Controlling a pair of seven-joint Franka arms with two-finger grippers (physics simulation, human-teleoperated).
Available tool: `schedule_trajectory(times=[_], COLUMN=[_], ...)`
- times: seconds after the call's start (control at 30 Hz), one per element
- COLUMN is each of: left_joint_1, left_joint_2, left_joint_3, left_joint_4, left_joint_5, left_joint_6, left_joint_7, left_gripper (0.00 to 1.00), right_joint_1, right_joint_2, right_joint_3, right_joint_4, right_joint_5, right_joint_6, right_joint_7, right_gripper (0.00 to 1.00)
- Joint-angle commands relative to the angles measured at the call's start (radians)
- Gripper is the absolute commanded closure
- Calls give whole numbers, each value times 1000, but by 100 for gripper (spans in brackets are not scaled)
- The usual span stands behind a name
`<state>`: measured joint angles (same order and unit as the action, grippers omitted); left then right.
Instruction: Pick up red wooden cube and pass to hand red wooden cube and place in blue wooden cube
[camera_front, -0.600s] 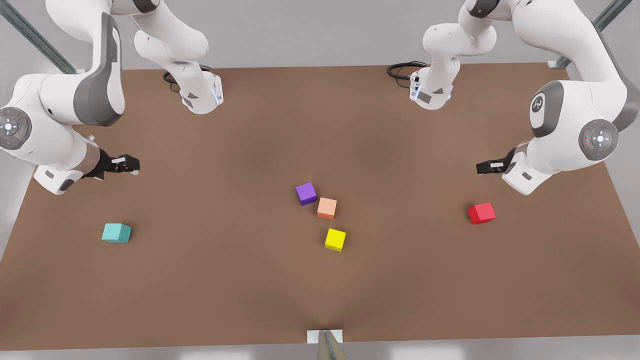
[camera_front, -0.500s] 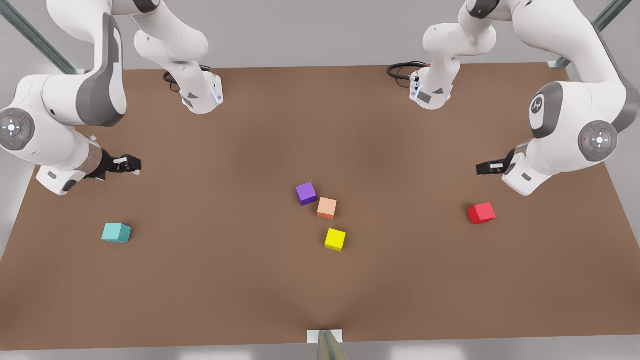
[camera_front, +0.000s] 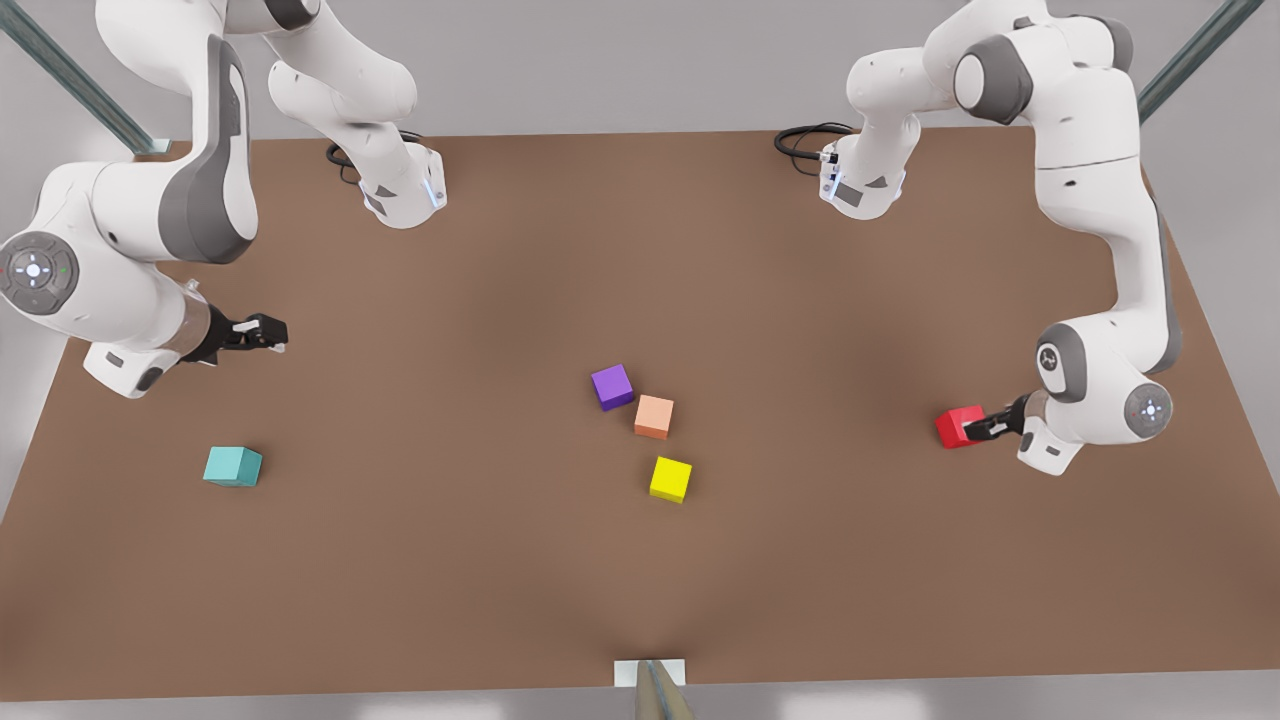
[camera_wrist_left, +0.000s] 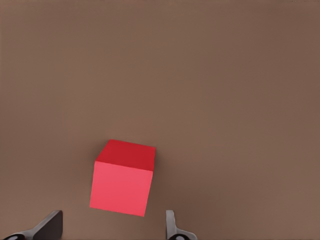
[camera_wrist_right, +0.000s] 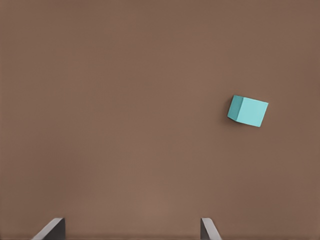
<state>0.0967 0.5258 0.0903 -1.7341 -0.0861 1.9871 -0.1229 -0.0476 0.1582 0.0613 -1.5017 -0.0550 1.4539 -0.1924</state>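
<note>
The red wooden cube rests on the brown table toward the front view's right. My left gripper is low over the table right at the cube's side and open. Its two fingertips stand wider than the cube, just short of it. The blue wooden cube, teal in colour, lies near the front view's left. My right gripper, the hand, hovers open above the table behind the teal cube and holds nothing.
A purple cube, a salmon-orange cube and a yellow cube cluster at the table's middle. Both arm bases stand at the far edge. The table is bare toward its near edge.
My left arm has swung down and forward, bringing its gripper from above the table to the red cube's side. The right gripper has drifted only slightly. No cube has moved.
</note>
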Motion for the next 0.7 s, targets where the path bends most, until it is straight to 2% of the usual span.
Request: schedule_trajectory(times=[0.0, 0.5, 0.67], left_joint_1=[3, 0, 0], left_joint_2=[3, 57, 112], left_joint_3=[0, -1, -1], left_joint_4=[-22, -94, -93], left_joint_5=[-4, -12, -12], left_joint_6=[148, 170, 243], left_joint_7=[92, 213, 213], left_gripper=[0, 0, 0], right_joint_1=[0, 0, 0], right_joint_2=[-2, 9, 11], right_joint_3=[0, 2, 0], right_joint_4=[-2, -3, -15], right_joint_5=[1, 3, 3], right_joint_6=[0, 8, 16], right_joint_7=[-19, -22, -35], right_gripper=[0, 0, 0])
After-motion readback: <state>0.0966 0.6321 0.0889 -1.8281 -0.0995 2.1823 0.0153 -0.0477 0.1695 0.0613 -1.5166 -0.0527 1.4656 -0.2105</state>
